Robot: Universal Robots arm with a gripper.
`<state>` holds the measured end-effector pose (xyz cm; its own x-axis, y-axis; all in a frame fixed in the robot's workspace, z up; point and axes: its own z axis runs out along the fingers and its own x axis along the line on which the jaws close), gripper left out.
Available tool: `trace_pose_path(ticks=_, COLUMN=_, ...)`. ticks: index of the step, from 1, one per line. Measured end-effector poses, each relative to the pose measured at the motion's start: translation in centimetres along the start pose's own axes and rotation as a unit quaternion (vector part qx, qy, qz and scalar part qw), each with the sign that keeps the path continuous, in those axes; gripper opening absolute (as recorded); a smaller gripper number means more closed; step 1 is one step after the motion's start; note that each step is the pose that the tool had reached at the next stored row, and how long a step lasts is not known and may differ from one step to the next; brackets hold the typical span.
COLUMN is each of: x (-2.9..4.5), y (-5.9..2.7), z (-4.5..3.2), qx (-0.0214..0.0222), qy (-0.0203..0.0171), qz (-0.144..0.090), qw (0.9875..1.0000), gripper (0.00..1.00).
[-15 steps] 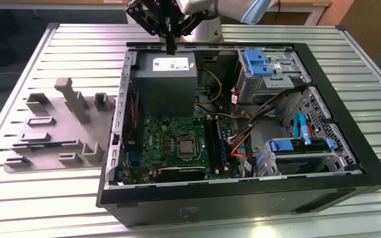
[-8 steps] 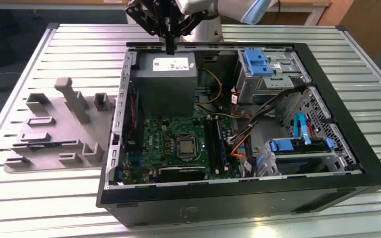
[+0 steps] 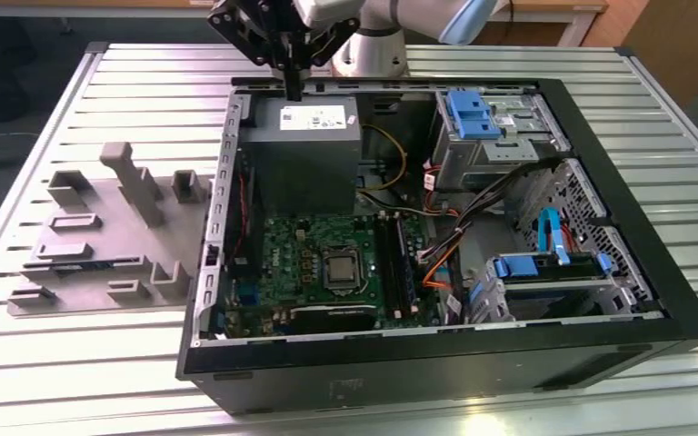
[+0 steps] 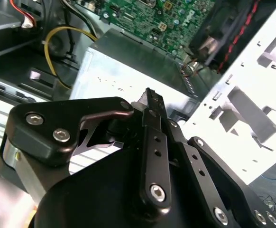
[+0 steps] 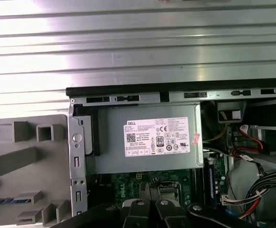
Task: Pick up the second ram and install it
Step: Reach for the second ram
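nearest you in the exterior view is the black side wall of the open computer case (image 3: 446, 363), which lies on the slatted metal table (image 3: 34, 363). inside it sits the green motherboard (image 3: 313, 263). just beside the case, on the exterior view's left, you have the grey holder (image 3: 106, 236). the second ram (image 3: 83, 265) lies along the holder as a long, thin blue-green strip (in the first wrist view you get the second ram (image 5: 5, 201) as a narrow blue band with small dark marks). further back is the grey power supply (image 3: 306, 154) with its white label. over its far edge hangs the gripper (image 3: 291, 91), well apart from the ram, its fingers pressed together and holding nothing.
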<state>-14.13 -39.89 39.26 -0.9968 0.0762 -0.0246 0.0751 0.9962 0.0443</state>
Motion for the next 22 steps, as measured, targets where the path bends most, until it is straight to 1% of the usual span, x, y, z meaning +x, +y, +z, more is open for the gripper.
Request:
trace_pose_path(ticks=10, x=2.16, y=-0.17, z=0.04, qx=0.0000, qy=-0.0001, qz=0.000, qw=1.0000, gripper=0.11)
trace_pose_path(ticks=16, x=4.07, y=-0.31, z=0.05, qx=0.0000, qy=-0.0003, qz=0.000, qw=1.0000, gripper=0.11)
trace_pose_path(ticks=22, x=6.01, y=-0.47, z=0.25, qx=-0.0001, qy=-0.0005, qz=0.000, qw=1.0000, gripper=0.11)
